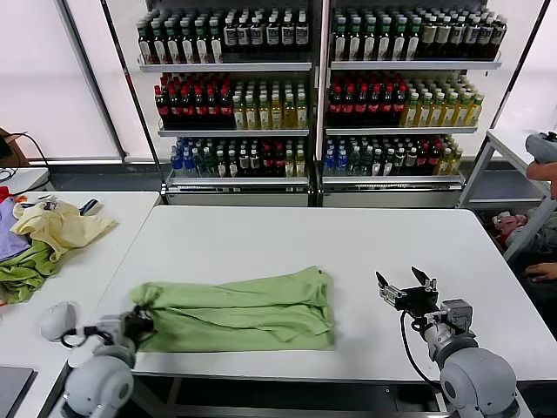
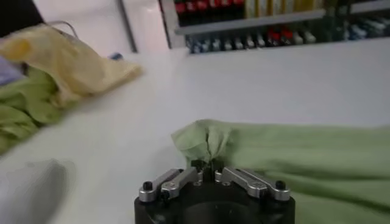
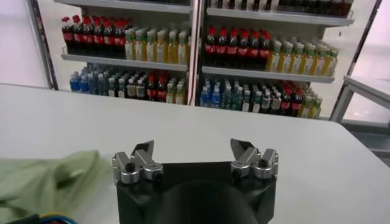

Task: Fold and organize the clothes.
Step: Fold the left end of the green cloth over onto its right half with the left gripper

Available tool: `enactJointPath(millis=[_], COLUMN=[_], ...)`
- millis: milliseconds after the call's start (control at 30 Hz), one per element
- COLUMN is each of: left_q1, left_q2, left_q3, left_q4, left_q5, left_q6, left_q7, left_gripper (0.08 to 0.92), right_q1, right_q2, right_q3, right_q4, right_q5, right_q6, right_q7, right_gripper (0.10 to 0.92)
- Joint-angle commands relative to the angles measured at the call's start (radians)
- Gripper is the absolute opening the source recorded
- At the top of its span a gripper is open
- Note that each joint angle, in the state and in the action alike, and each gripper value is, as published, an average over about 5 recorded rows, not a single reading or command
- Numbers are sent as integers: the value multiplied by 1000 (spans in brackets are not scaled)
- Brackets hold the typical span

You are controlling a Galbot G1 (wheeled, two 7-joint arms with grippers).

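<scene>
The light green shirt [image 1: 239, 311] lies folded in a long band near the white table's [image 1: 305, 235] front edge. My left gripper [image 1: 137, 326] is shut on the shirt's left end; in the left wrist view the jaws [image 2: 206, 165] pinch a bunched corner of the shirt [image 2: 292, 158]. My right gripper [image 1: 406, 283] is open and empty above the table to the right of the shirt. In the right wrist view its gripper [image 3: 194, 149] stands wide apart, with the shirt's [image 3: 42, 182] edge off to one side.
A pale yellow garment [image 1: 57, 225] and darker green [image 1: 26, 270] and purple [image 1: 7, 228] garments lie heaped on the side table at the left. Bottle shelves [image 1: 313, 87] stand behind. A person's arm [image 1: 541, 170] shows at the far right.
</scene>
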Motion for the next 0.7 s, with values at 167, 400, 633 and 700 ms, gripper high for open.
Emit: enactJointPath(millis=[167, 400, 633, 700], left_q1=[-24, -23, -50, -52], left_q2=[99, -43, -134, -147], left_q3=[-254, -84, 17, 52], left_q4=[-128, -344, -380, -374], left_q5=[-340, -463, -523, -538], left_q6=[-22, -30, -31, -36], left_q7=[46, 39, 25, 21], left_gripper=[133, 133, 133, 133], right_q1=[15, 18, 40, 44], right_q2=[-6, -13, 0, 3], right_q3=[-6, -9, -14, -18], right_q4=[2, -1, -32, -36], right_q5=[17, 17, 17, 16], right_q6=[2, 7, 13, 15], right_q7=[0, -2, -7, -9], right_gripper=[823, 823, 823, 823])
